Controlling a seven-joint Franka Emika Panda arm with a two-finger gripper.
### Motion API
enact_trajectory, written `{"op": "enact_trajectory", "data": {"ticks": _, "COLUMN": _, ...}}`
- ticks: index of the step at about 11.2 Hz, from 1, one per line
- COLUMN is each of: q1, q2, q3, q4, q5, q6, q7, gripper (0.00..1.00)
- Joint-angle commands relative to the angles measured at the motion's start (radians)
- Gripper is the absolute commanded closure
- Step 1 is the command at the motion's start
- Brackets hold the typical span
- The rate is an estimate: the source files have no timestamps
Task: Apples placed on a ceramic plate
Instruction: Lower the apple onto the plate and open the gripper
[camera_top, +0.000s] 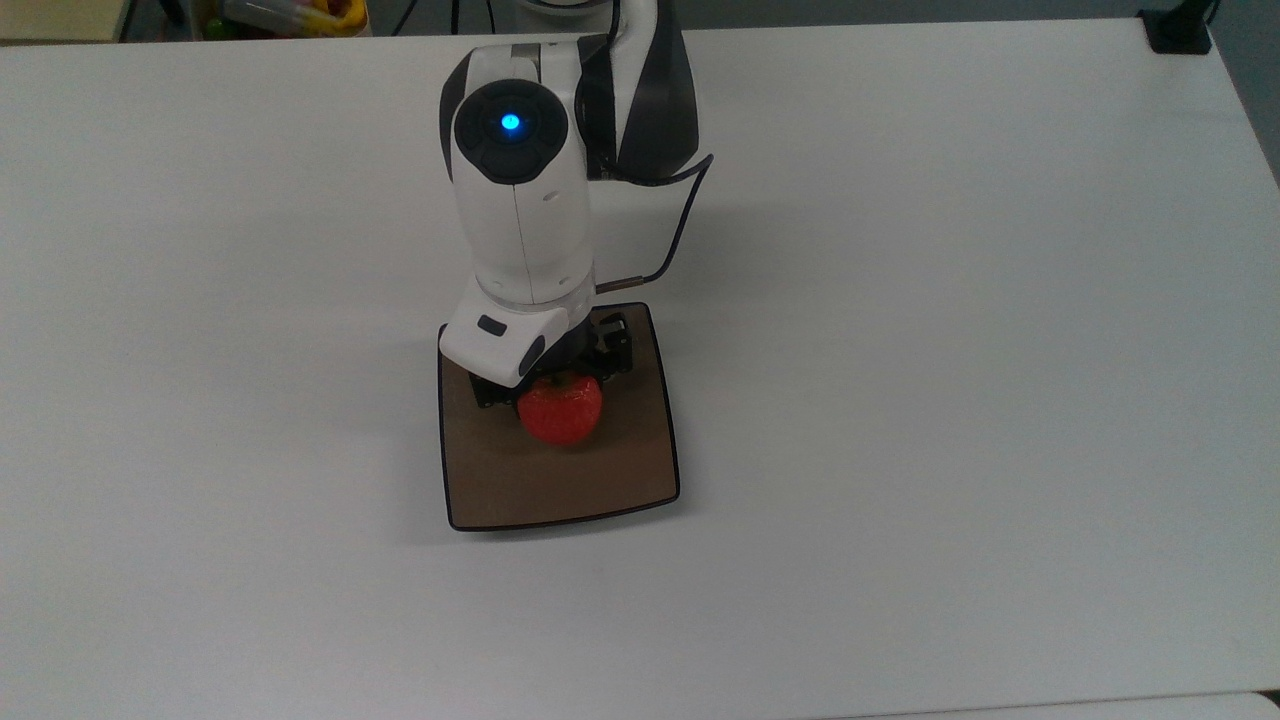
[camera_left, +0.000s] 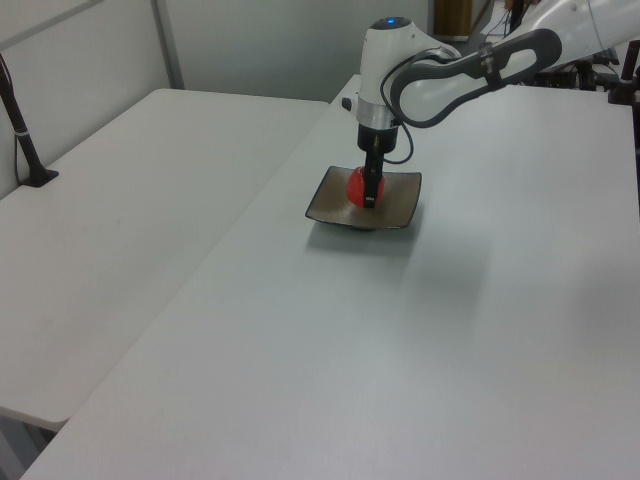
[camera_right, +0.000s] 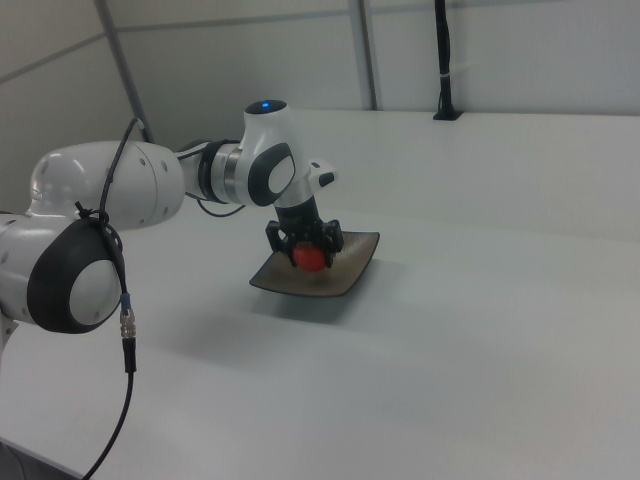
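A small red apple (camera_top: 561, 412) (camera_left: 358, 186) (camera_right: 308, 258) is held low over the middle of the square brown ceramic plate (camera_top: 610, 485) (camera_left: 395, 205) (camera_right: 352, 262). My gripper (camera_top: 556, 385) (camera_left: 370, 190) (camera_right: 306, 246) comes straight down from above and is shut on the apple, its black fingers at either side of the fruit. Whether the apple touches the plate I cannot tell. The arm's white wrist hides the plate's far edge in the top view.
The plate lies near the middle of a wide white table (camera_top: 950, 350). A second white table (camera_left: 130, 180) adjoins it at the left view's left. A black clamp post (camera_top: 1178, 30) stands at the table's far corner. Coloured clutter (camera_top: 290, 15) sits beyond the far edge.
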Motion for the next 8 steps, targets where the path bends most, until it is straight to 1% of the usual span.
{"op": "enact_trajectory", "data": {"ticks": 1, "q1": 0.02, "q2": 0.02, "q3": -0.019, "q4": 0.007, "q5": -0.026, "q6": 0.028, "q7": 0.024, "gripper": 0.63}}
{"op": "enact_trajectory", "data": {"ticks": 3, "q1": 0.022, "q2": 0.02, "q3": -0.019, "q4": 0.001, "q5": -0.046, "q6": 0.029, "q7": 0.027, "gripper": 0.32}}
{"op": "enact_trajectory", "data": {"ticks": 4, "q1": 0.022, "q2": 0.02, "q3": -0.019, "q4": -0.001, "q5": -0.072, "q6": 0.029, "q7": 0.035, "gripper": 0.11}}
{"op": "enact_trajectory", "data": {"ticks": 5, "q1": 0.023, "q2": 0.02, "q3": -0.019, "q4": -0.007, "q5": -0.099, "q6": 0.029, "q7": 0.053, "gripper": 0.0}}
{"op": "enact_trajectory", "data": {"ticks": 6, "q1": 0.023, "q2": 0.019, "q3": -0.019, "q4": -0.014, "q5": -0.116, "q6": 0.029, "q7": 0.056, "gripper": 0.0}}
{"op": "enact_trajectory", "data": {"ticks": 8, "q1": 0.023, "q2": 0.007, "q3": -0.019, "q4": -0.015, "q5": -0.116, "q6": 0.026, "q7": 0.056, "gripper": 0.0}}
